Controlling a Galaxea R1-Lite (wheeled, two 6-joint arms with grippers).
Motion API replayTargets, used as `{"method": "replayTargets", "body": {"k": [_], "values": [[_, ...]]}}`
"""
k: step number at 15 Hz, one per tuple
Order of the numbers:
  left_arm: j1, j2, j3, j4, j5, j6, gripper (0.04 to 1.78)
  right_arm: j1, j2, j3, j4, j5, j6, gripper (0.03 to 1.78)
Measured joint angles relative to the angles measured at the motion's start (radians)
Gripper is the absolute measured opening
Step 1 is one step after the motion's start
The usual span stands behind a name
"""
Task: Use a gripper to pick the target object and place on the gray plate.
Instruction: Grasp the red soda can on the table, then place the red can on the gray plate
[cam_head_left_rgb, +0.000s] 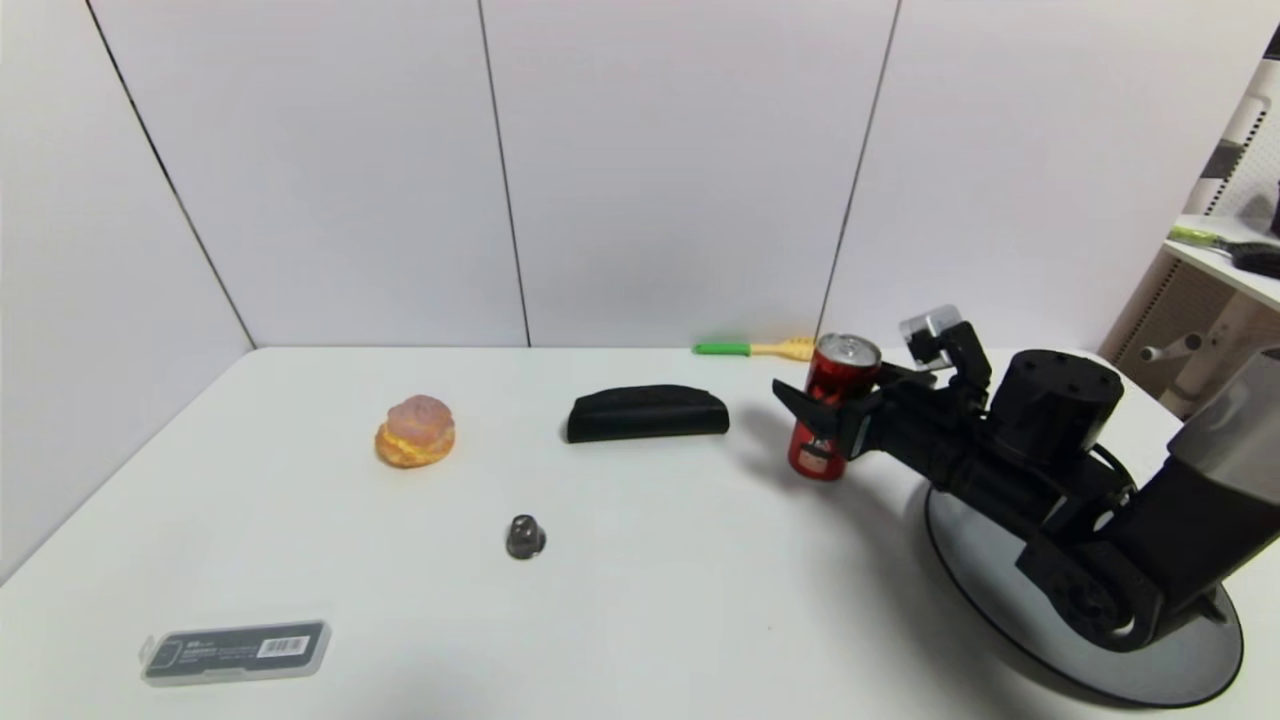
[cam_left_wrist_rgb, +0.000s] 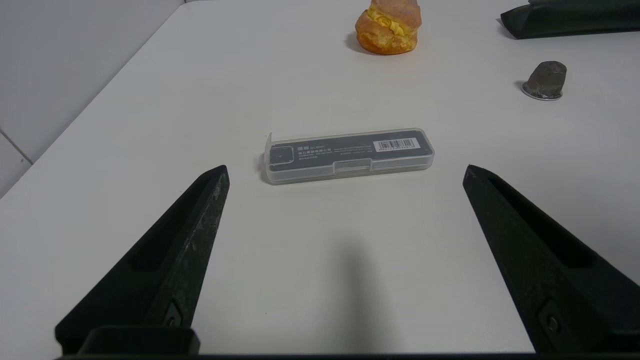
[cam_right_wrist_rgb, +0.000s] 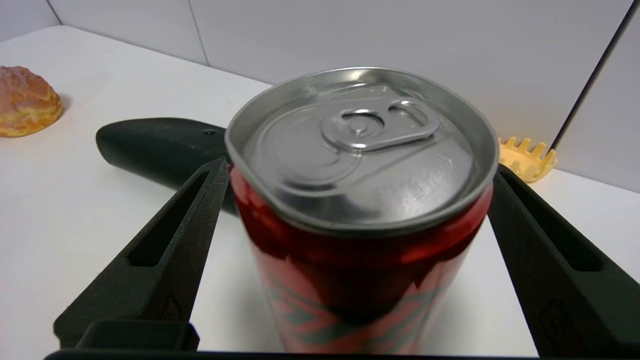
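Observation:
The red drink can (cam_head_left_rgb: 826, 385) with a silver top stands upright on the white table, just left of the gray plate (cam_head_left_rgb: 1180, 670). My right gripper (cam_head_left_rgb: 832, 405) reaches in from the right over the plate, and its two black fingers are spread wide on either side of the can's upper body. In the right wrist view the can (cam_right_wrist_rgb: 360, 150) fills the gap of the gripper (cam_right_wrist_rgb: 357, 167), and the fingertips (cam_right_wrist_rgb: 215, 175) sit right at its sides. My left gripper (cam_left_wrist_rgb: 346, 170) is open and empty above the table's front left.
A clear plastic case (cam_head_left_rgb: 236, 651) lies at the front left. A cream puff (cam_head_left_rgb: 415, 432), a small dark metal cap (cam_head_left_rgb: 524, 537) and a black pouch (cam_head_left_rgb: 647, 412) lie across the middle. A green and yellow toy rake (cam_head_left_rgb: 755, 349) lies by the back wall.

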Motion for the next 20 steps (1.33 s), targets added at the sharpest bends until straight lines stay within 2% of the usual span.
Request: {"method": "replayTargets", "body": {"k": [3,8,16,20], "values": [[0.000,0.000,0.000,0.000,0.000,0.000,1.69,0.000,0.016,-0.012,-0.020,0.000,0.002,1.70],[0.000,0.000,0.000,0.000,0.000,0.000,1.69,-0.003,0.022,-0.016,-0.021,0.000,0.006,1.02],[0.000,0.000,0.000,0.000,0.000,0.000,1.69,-0.014,-0.004,-0.008,-0.037,0.001,0.006,1.00],[0.000,0.000,0.000,0.000,0.000,0.000,1.69,-0.017,-0.082,0.042,-0.024,0.004,0.004,1.00]]}}
